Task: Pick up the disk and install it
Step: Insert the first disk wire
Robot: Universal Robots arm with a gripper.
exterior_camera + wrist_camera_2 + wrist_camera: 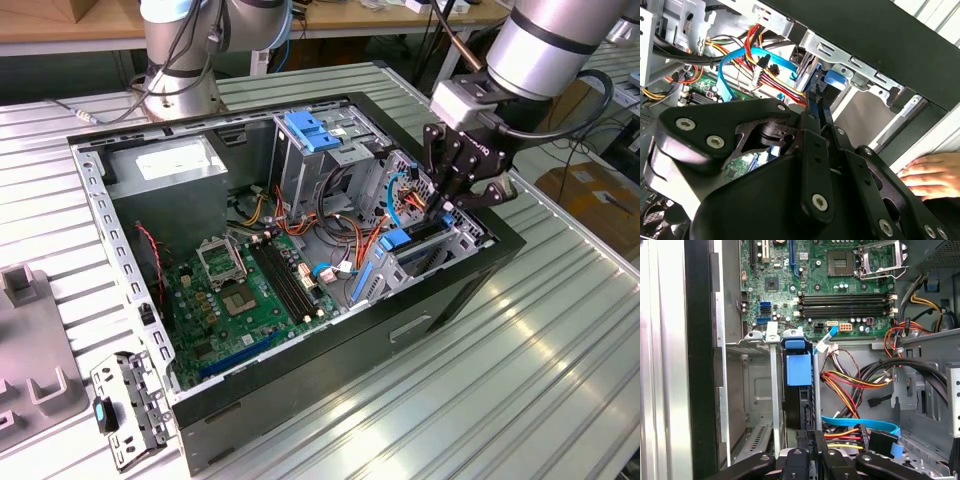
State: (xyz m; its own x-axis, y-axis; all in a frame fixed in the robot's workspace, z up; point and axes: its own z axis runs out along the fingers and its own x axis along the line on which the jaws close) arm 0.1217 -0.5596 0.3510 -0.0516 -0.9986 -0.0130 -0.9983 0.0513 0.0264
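We see the end effector [452,203] hanging low over the drive cage [440,245] at the corner of the open computer case [300,300], and in the first wrist view its black fingers [807,452] sit pressed together at the near end of the disk [799,390]; whether they actually pinch its edge we cannot tell. The disk stands on edge inside the drive cage, its blue handle [799,369] facing up between the cage's grey metal rails, with the empty bay [750,390] just beside it. On the other side of the disk, a flat blue cable [860,422] and a bundle of red, yellow and black wires [850,382] crowd the floor of the case. Beyond the drive cage lies the green motherboard [840,290], with its dark memory slots [845,305] nearest the cage and the processor socket [880,260] farther off. In the second wrist view a person's hand [932,175] rests outside the case wall. In the exterior view the case sits on a ribbed metal tabletop [520,380], and a loose metal bracket [130,410] lies on it near the case's front corner.
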